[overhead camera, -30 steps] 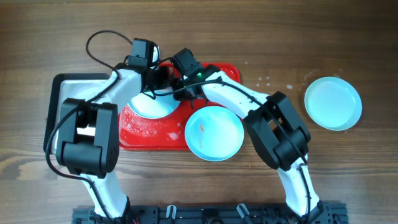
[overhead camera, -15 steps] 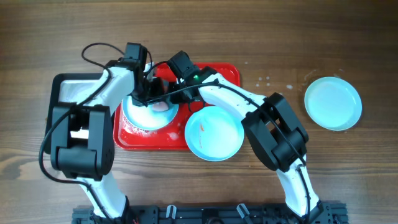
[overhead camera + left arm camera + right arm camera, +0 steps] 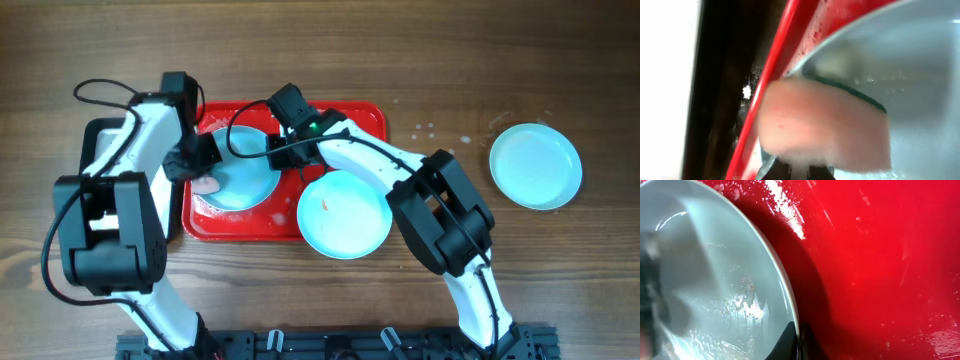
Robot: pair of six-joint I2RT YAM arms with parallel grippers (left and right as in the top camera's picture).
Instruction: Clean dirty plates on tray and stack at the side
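A wet pale-blue plate [image 3: 243, 166] is tilted over the left half of the red tray [image 3: 345, 115]. My right gripper [image 3: 274, 152] is shut on its right rim [image 3: 796, 339], one finger on each side. My left gripper [image 3: 203, 172] is shut on a pink sponge [image 3: 822, 125] with a green backing, pressed against the plate's left edge [image 3: 900, 75]. A second plate [image 3: 345, 213] with a small orange smear overlaps the tray's front edge. A third plate [image 3: 535, 166] lies on the table at the far right.
A silvery black-rimmed tray [image 3: 95, 135] lies left of the red tray, under my left arm. White foam streaks the red tray [image 3: 785, 205]. Water drops dot the wood table [image 3: 440, 130] between the tray and the far-right plate.
My left gripper has swept the sponge leftward across the plate to its left edge. The plate now faces up more, showing more blue. My right gripper has kept its hold.
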